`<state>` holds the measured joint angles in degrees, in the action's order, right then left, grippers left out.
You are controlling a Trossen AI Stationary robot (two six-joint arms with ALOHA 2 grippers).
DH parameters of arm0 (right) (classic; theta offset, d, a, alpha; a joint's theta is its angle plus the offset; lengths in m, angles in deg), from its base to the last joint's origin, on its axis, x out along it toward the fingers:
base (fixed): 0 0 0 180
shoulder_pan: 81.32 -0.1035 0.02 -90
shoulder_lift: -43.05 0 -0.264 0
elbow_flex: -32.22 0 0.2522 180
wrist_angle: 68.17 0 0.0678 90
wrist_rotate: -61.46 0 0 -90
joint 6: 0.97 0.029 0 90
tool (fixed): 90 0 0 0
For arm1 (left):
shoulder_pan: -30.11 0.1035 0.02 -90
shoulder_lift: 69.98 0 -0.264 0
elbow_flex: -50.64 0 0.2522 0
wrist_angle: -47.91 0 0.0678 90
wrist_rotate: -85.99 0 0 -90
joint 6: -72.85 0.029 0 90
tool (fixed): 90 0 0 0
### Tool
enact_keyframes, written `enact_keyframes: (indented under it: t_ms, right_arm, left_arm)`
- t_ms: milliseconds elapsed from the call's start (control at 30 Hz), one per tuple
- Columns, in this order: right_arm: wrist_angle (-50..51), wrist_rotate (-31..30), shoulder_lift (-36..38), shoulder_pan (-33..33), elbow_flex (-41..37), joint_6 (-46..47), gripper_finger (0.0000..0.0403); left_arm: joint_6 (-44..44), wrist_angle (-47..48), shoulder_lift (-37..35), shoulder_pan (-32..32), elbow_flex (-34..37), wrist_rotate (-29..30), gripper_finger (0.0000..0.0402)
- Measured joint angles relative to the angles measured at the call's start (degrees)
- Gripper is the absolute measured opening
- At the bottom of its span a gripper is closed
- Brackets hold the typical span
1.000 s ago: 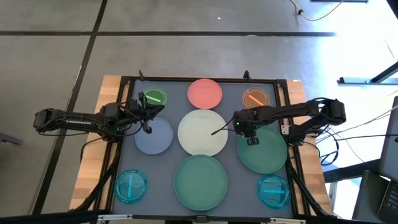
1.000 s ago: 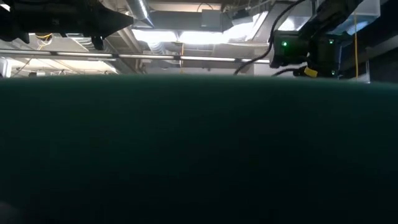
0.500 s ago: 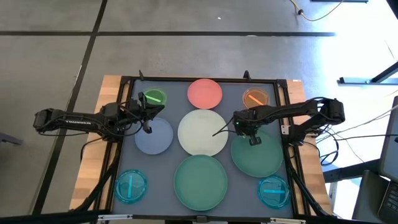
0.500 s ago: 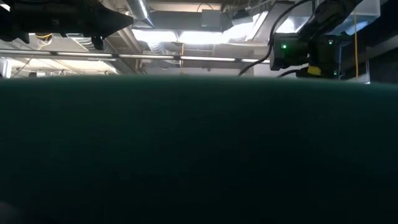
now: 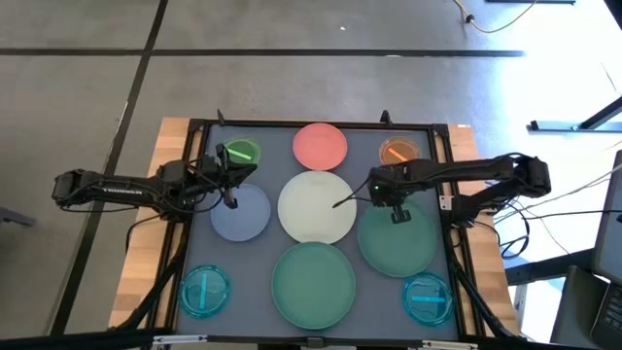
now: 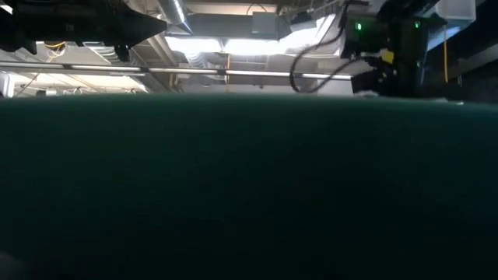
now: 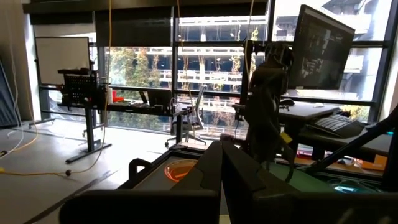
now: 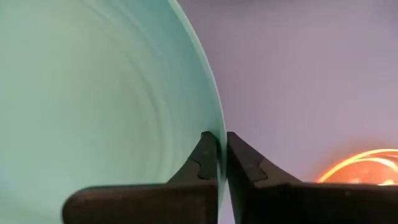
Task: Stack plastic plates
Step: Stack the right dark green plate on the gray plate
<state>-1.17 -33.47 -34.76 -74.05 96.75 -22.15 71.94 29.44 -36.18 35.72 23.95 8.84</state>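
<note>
On the grey mat (image 5: 262,253) lie round plastic plates: a large cream one (image 5: 317,206) in the middle, a large green one (image 5: 313,283) near the front, pink (image 5: 320,145), orange (image 5: 399,153), small green (image 5: 240,154), pale blue (image 5: 240,214) and two cyan ones (image 5: 205,291) (image 5: 428,297). My right gripper (image 5: 397,216) is shut on the far rim of a second large green plate (image 5: 400,248) at the right. My left gripper (image 5: 233,200) hangs shut over the pale blue plate's far edge, holding nothing. My right gripper pinches the right green plate's far rim (image 8: 214,121) between its two fingers, one finger (image 8: 202,158) on the upper face and one on the outer side. The fingers come from above, pointing down. I cannot tell whether the plate's near part rests on the mat.
A black frame (image 5: 311,123) runs around the mat, on a wooden table. In the low view the near green plate (image 6: 249,187) blocks nearly everything; only the arms' upper parts show above it. The cream plate lies just left of the held plate.
My right gripper has shut on the right green plate's far rim and risen a little. That plate has shifted slightly toward the table's left and near edges.
</note>
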Motion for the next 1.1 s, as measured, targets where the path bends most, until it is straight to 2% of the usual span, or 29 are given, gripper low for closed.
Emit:
enact_keyframes:
  t_ms: [267, 500, 667, 833, 1000, 1100]
  right_arm:
    - [4.0, 0.0, 3.6, 0.8, 9.2, 0.3, 0.0001]
    - [-0.4, -0.4, 3.8, 6.3, 16.8, 1.8, 0.0]
    - [-8.6, 1.0, 3.8, 12.0, 17.1, 2.8, 0.0]
    - [-15.4, 8.6, 1.2, 17.4, 16.7, 7.8, 0.0]
    - [-26.0, 14.0, -3.0, 18.7, 12.3, 12.2, 0.0]
    - [-30.6, 15.1, -6.2, 18.6, 10.0, 13.3, 0.0001]
  left_arm:
    - [0.0, 0.0, 0.0, 0.0, 0.0, 0.0, 0.0]
    - [0.0, -0.3, 0.0, 0.0, 0.0, 0.0, 0.0]
    - [-0.1, -0.5, 0.0, 0.0, 0.0, 0.0, 0.0]
    - [-0.1, -0.5, 0.0, 0.0, 0.0, 0.0, 0.0]
    - [-0.1, -0.6, 0.0, 0.0, 0.0, 0.2, 0.0]
    - [-0.1, -0.6, 0.0, 0.0, 0.0, 0.2, 0.0]
